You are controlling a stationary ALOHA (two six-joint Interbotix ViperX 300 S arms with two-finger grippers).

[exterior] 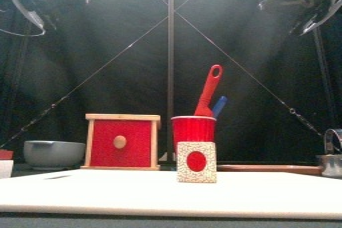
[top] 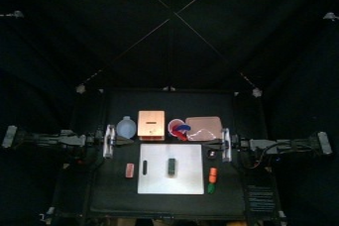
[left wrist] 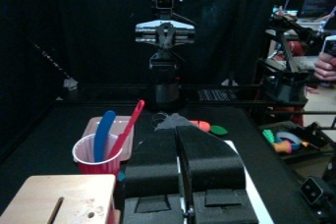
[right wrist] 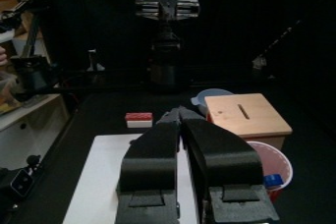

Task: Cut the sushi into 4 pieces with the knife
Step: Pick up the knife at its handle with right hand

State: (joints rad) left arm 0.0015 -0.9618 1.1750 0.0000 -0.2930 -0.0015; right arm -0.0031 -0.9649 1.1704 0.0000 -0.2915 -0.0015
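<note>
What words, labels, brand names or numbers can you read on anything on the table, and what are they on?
None can be read. The red cup, the wooden box, the white cutting board and the sushi roll carry no writing. The roll's end shows only a plain red oval.

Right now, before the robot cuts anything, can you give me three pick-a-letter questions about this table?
1. Where are the toy knives? A) in the red cup B) in the bowl C) on the pink tray
2. What colour is the drawer front of the wooden box? A) blue B) red C) green
3. The left pincer and right pincer are: A) gripping a knife B) squeezing sushi C) shut, holding nothing
Answers: 1 A, both handles stick out of the cup. 2 B, the front view shows it red. 3 C, each wrist view shows jaws pressed together, empty.
</note>
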